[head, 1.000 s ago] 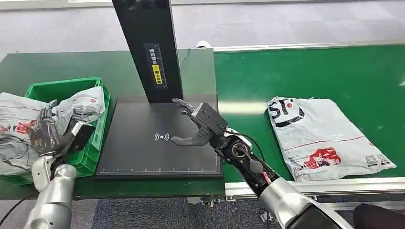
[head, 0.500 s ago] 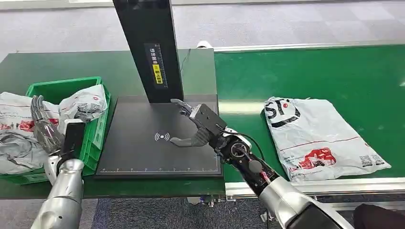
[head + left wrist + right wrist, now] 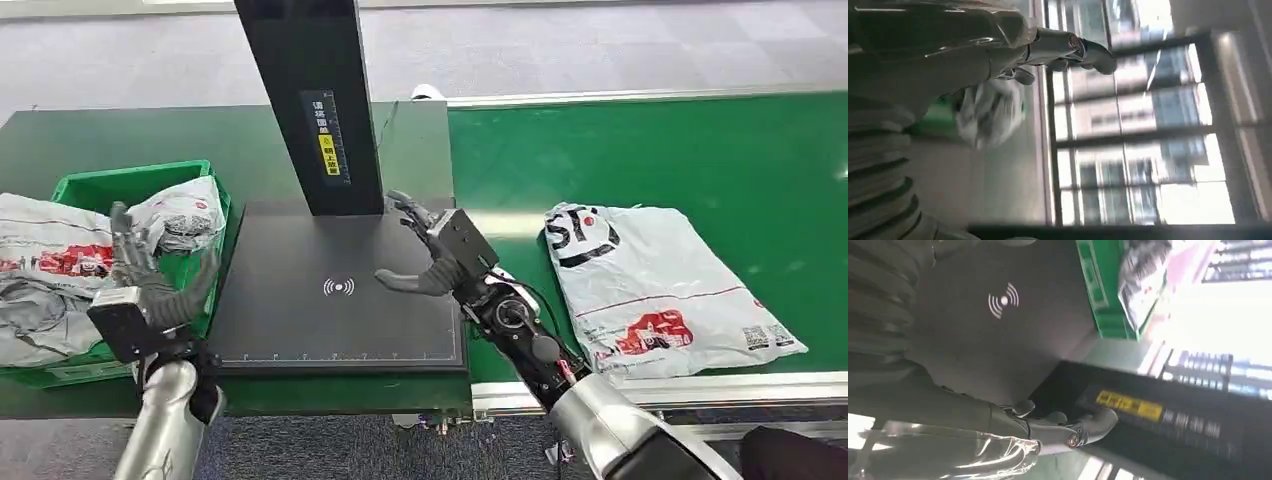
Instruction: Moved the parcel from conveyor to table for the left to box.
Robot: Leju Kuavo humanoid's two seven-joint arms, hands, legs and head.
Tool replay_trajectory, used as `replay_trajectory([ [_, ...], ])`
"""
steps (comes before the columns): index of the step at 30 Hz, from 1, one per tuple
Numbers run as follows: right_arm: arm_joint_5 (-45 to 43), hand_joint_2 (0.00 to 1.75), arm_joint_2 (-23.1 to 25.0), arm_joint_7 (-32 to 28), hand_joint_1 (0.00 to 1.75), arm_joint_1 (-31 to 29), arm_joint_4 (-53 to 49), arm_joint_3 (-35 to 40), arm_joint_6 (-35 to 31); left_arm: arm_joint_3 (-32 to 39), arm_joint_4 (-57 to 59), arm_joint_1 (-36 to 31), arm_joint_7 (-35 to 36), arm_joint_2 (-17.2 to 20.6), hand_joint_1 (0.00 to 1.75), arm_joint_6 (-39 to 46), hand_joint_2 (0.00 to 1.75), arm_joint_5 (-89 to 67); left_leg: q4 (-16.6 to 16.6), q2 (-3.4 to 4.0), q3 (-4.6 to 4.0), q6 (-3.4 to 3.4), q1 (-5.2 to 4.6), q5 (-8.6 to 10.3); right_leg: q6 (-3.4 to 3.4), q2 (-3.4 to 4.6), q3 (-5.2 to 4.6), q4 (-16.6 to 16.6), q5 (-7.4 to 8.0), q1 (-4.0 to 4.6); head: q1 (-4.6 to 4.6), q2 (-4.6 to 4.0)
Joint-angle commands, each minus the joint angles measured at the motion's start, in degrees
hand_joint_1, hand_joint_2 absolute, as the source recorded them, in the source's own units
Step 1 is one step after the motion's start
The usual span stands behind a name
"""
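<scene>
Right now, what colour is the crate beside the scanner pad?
Bright green; the crate shows best in the head view, parcels piled inside.

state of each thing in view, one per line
left hand: open, raised in front of the crate
right hand: open, above the scan pad
parcel: flat on the conveyor, unheld
green crate: stuffed with bagged parcels
scan pad: bare

parcel [image 3: 655, 285]: crinkled glossy plastic film | conveyor belt [image 3: 640, 160]: matt green rubbery | scanner pad [image 3: 330, 300]: smooth matt black | crate [image 3: 130, 185]: hard green plastic
</scene>
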Motion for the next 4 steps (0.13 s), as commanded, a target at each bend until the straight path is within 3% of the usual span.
replay_trajectory([
  [1,-1.98,1.75,0.29,-0.1,0.0,-0.21,0.22,-4.53,-6.04,-9.77,-5.79,7.66,7.08,2.02,0.0,-17.52,1.75,4.23,-0.09,0.0,0.11,0.14,-0.02,0.0,-0.18,-0.03,0.09,-0.08,0.01,0.03,-0.02,0.0],
  [4,-2.54,1.75,0.07,0.6,0.0,0.47,-0.15,-4.71,-6.85,-10.63,-5.43,8.95,8.14,2.73,0.0,-21.19,1.75,3.67,-0.1,-0.01,0.12,0.15,0.0,-0.01,-0.2,-0.03,0.1,-0.09,0.0,0.04,-0.02,0.0],
])
